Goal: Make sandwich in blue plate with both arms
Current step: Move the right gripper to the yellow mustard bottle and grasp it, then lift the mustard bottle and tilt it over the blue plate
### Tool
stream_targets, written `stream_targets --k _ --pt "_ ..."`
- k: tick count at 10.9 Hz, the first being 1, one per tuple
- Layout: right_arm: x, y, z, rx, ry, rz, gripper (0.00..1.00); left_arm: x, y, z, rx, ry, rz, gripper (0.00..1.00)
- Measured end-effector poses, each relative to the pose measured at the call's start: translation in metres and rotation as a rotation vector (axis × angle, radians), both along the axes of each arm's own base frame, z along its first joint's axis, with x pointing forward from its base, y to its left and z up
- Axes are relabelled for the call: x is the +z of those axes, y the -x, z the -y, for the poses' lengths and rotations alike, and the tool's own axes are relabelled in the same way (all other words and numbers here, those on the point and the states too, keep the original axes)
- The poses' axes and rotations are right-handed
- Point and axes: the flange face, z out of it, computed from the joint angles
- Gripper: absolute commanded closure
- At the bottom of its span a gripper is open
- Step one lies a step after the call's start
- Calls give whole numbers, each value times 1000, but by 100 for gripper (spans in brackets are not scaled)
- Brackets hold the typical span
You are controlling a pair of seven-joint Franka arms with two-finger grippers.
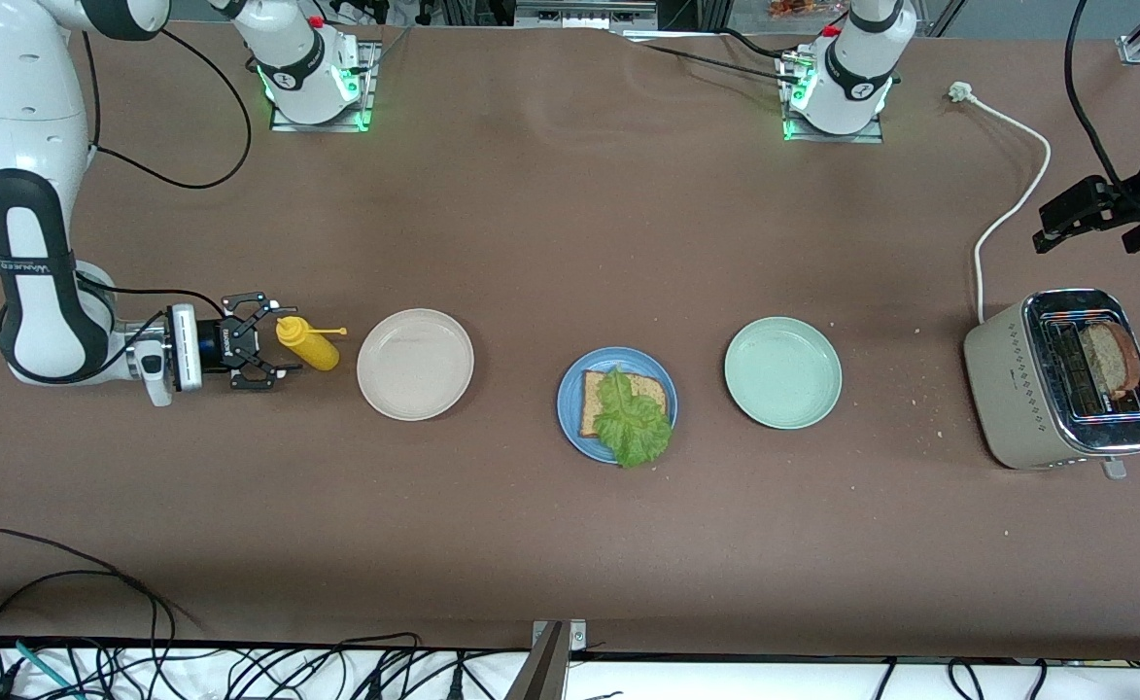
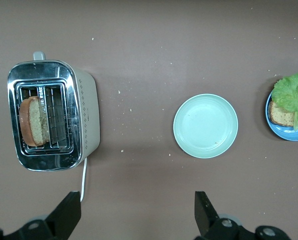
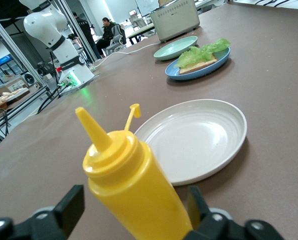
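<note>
The blue plate (image 1: 570,420) lies mid-table and holds one slice of brown bread (image 1: 645,387) with a green lettuce leaf (image 1: 631,420) on top. It also shows in the right wrist view, blue plate (image 3: 189,73) under lettuce (image 3: 204,51). A second bread slice (image 1: 1111,356) stands in the toaster (image 1: 1017,389) at the left arm's end. My right gripper (image 1: 276,340) is low at the right arm's end, open, its fingers on either side of a yellow mustard bottle (image 3: 134,190) with a gap on one side. My left gripper (image 2: 137,212) hangs open and empty over the table beside the toaster.
A cream-white plate (image 1: 415,364) lies between the mustard bottle (image 1: 309,345) and the blue plate. A pale mint-green plate (image 1: 782,372) lies between the blue plate and the toaster. The toaster's white cable (image 1: 1012,199) runs toward the arm bases. Crumbs dot the table near the toaster.
</note>
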Motion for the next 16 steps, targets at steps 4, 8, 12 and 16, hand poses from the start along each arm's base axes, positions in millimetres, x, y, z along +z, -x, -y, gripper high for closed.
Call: stream_targets --k 4,8,12,16 --pt "3 -4 0 5 -2 10 100 0 0 0 0 0 0 0" --pt "20 -22 3 -7 82 -77 100 0 0 0 0 0 0 0" --pt "94 -59 -24 27 366 -209 100 0 0 0 1 0 0 0" --pt "189 -93 -139 57 773 -163 100 0 0 -1 2 0 -1 0"
